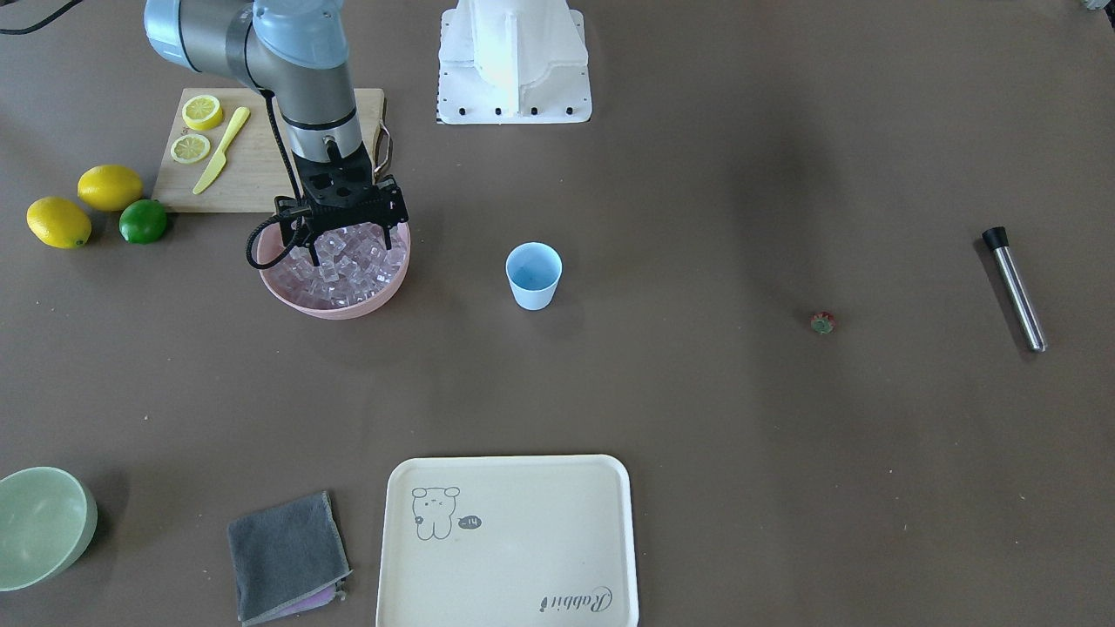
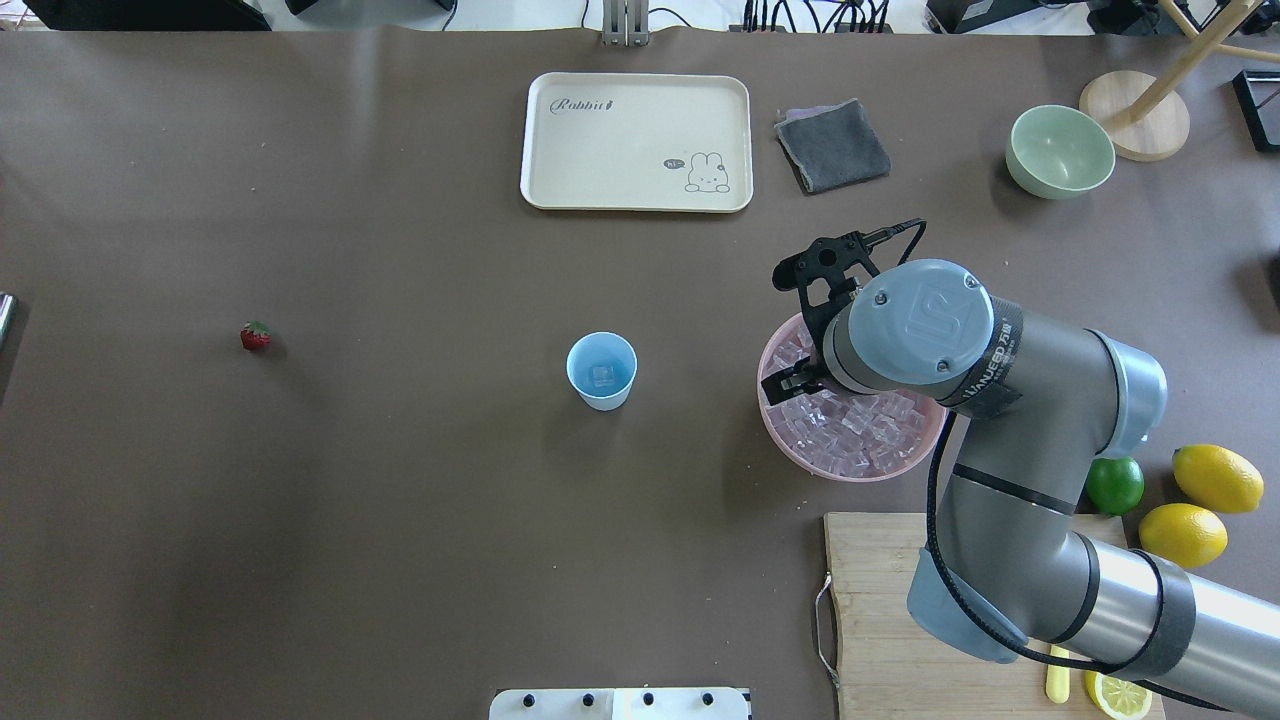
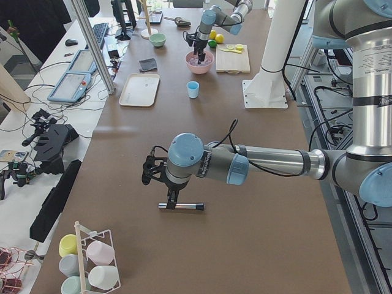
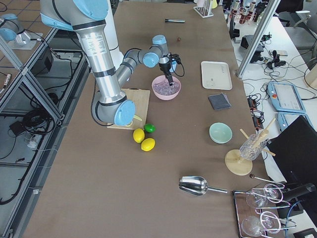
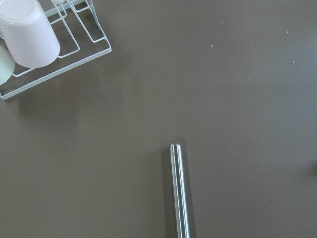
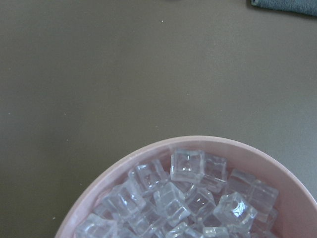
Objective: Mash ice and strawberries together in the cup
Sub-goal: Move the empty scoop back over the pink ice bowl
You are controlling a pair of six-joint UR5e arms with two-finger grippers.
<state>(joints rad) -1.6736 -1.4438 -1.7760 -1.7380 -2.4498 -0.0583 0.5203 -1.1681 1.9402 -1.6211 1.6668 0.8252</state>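
Note:
The pale-blue cup point(image 1: 533, 274) stands upright at the table's middle, and a single clear ice cube point(image 2: 602, 375) lies in it. More ice point(image 1: 344, 270) fills the pink bowl point(image 1: 287, 300). My right gripper point(image 1: 348, 246) hangs open over that bowl, its fingertips above the cubes. The right wrist view shows the ice point(image 6: 188, 196) and the bowl rim point(image 6: 198, 141) but no fingers. One small red strawberry point(image 1: 823, 323) lies alone on the table, far from the cup. My left gripper point(image 3: 171, 197) shows only in the exterior left view, above a metal muddler point(image 3: 181, 206); it is open.
The muddler point(image 1: 1015, 289) lies beyond the strawberry. A wooden board point(image 1: 253, 174) with lemon slices and a yellow knife sits behind the pink bowl, with two lemons and a lime point(image 1: 143, 221) beside it. A cream tray point(image 1: 510, 540), a grey cloth point(image 1: 286, 556) and a green bowl point(image 1: 39, 525) line the far edge.

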